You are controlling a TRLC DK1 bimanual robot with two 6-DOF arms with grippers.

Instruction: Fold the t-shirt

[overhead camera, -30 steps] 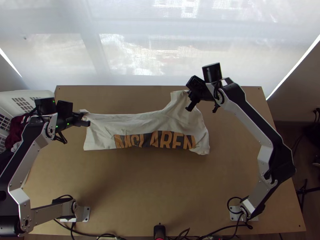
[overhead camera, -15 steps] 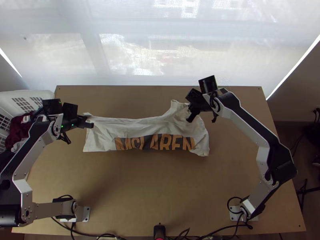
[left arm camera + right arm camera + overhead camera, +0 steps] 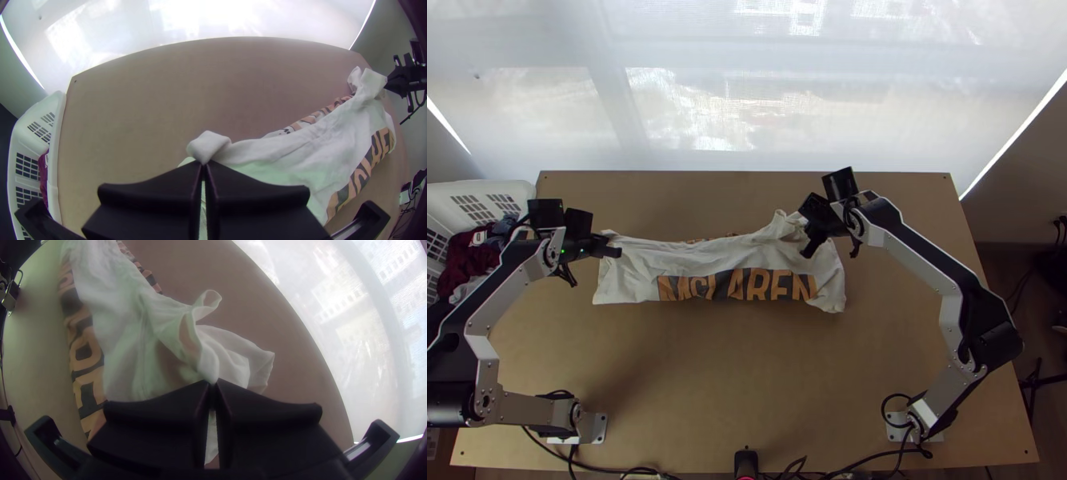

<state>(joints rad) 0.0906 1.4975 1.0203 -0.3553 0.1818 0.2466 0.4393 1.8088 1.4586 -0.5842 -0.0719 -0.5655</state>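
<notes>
In the top view my left gripper is at the left end of the white t-shirt, and my right gripper at its upper right part. The left gripper is shut on a bunched bit of the t-shirt in the left wrist view. In the right wrist view the right gripper is shut on gathered cloth of the t-shirt. The shirt lies as a wide band, folded over, with orange lettering along its near edge and some more lettering behind its far edge.
A white basket with dark red and grey clothes stands at the table's left edge. Bare wooden table lies nearer than the shirt. A small black device and cables are at the near edge. A bright window covering is beyond the far edge.
Both grippers have moved toward the near side, the left also slightly rightward, bringing the shirt's far edge along. Lettering has come into view behind that edge. The near edge has hardly shifted.
</notes>
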